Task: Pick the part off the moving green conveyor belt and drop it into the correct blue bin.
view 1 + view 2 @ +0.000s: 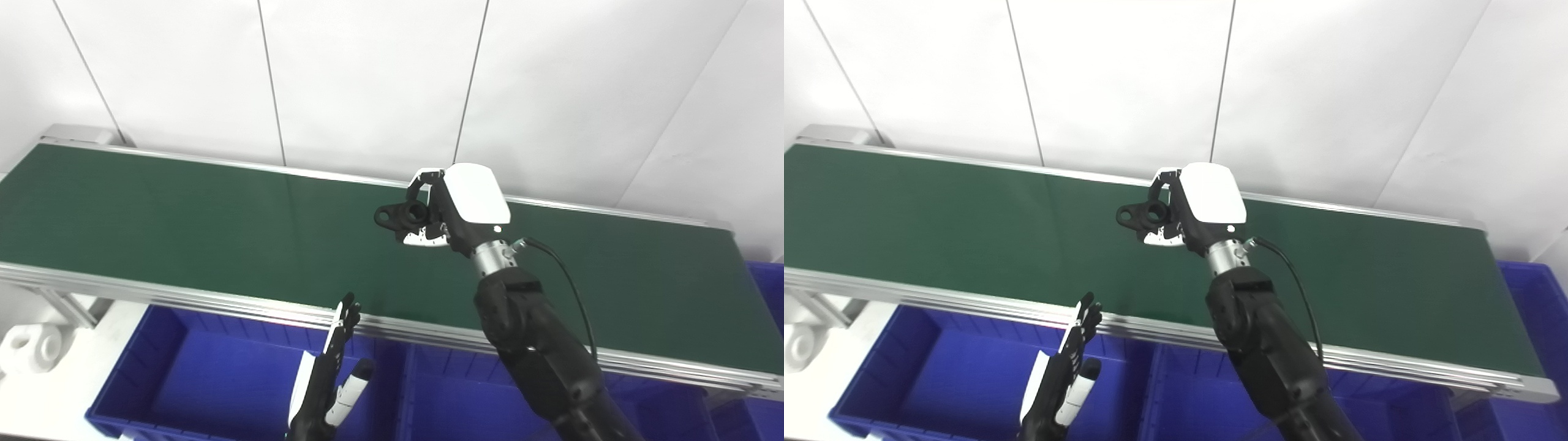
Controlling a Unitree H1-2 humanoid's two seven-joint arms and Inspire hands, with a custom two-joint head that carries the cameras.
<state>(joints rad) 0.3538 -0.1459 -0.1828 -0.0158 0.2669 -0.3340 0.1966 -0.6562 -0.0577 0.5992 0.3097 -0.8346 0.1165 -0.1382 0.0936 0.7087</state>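
My right hand (447,208) is shut on a black part (401,215) with two round holes and holds it above the green conveyor belt (184,214), near the belt's middle. The part sticks out to the left of the fingers; it also shows in the right eye view (1142,214). My left hand (327,373) is open and empty, fingers straight and pointing up, over the blue bins just in front of the belt's near rail. A blue bin (147,361) lies below at the left and another (465,392) in the middle, partly hidden by my right arm.
A white part (30,346) lies on the white surface left of the bins. Another blue bin (768,288) shows at the right end of the belt. A white panelled wall stands behind the belt.
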